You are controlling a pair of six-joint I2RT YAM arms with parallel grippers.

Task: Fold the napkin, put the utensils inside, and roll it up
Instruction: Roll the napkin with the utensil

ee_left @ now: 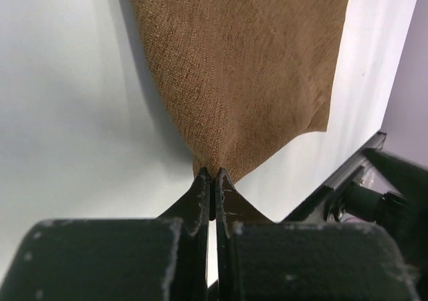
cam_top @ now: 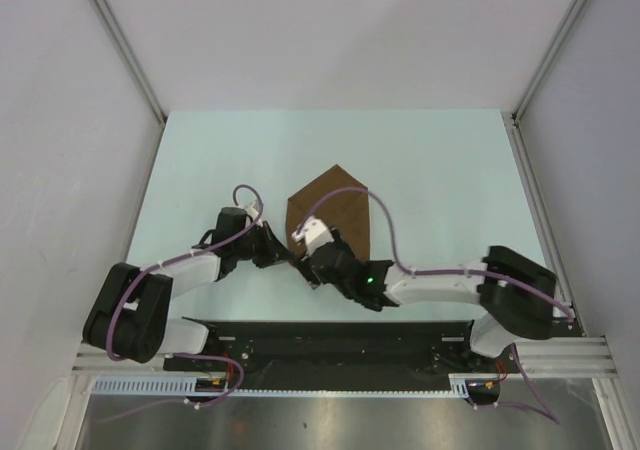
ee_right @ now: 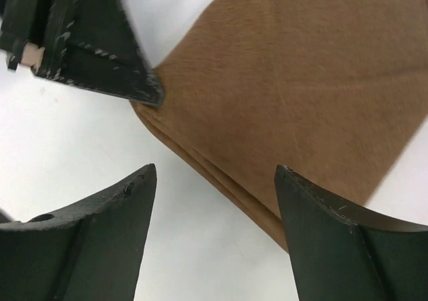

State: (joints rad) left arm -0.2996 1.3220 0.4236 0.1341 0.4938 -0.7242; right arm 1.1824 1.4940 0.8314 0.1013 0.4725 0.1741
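The left wrist view shows what the overhead view hides: the left gripper point(ee_left: 212, 178) is clenched on a corner of the brown napkin point(ee_left: 247, 67), and the cloth fans out ahead of its tips. In the right wrist view the right gripper point(ee_right: 215, 174) is released, its jaws spread, with the napkin's layered folded edge running between and beyond them on the white table point(ee_right: 60, 147).

Your bench point(cam_top: 440, 170): pale green, flat | you have on it: one napkin point(cam_top: 335, 205), dark brown, folded in layers | place: about centre, point toward 12 o'clock
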